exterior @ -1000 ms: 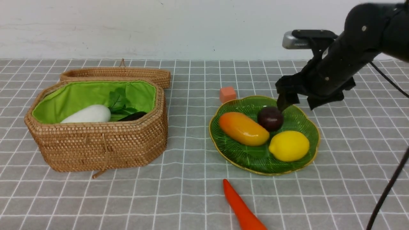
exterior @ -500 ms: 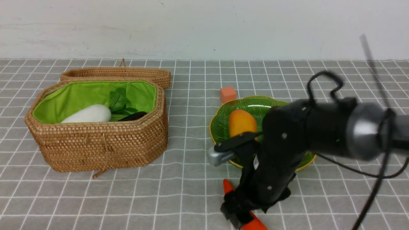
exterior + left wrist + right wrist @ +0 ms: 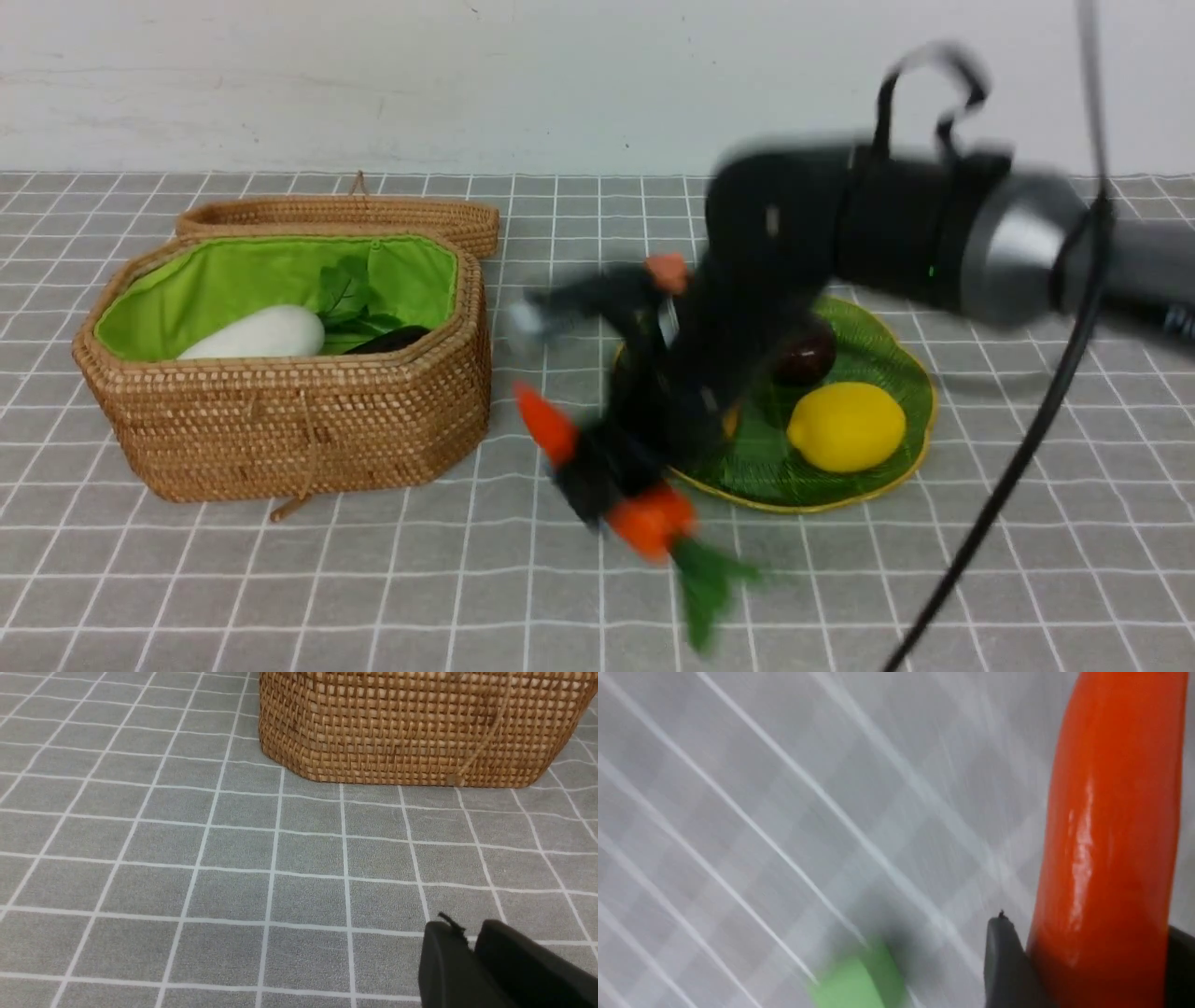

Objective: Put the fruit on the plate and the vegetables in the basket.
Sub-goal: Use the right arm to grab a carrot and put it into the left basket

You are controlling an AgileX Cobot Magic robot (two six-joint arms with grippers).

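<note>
One vegetable left: the carrot [image 3: 644,523] rides crosswise in the right gripper [image 3: 597,481], low centre of the front view, between basket [image 3: 280,439] and plate [image 3: 840,485].
Right wrist and front views both show dark fingers [image 3: 1008,961] clamping it; left wrist view alone shows the left gripper [image 3: 472,956] shut and empty, near the basket wall.

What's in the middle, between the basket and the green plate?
In the front view, the right hand holding the carrot hangs between the basket and plate.
</note>
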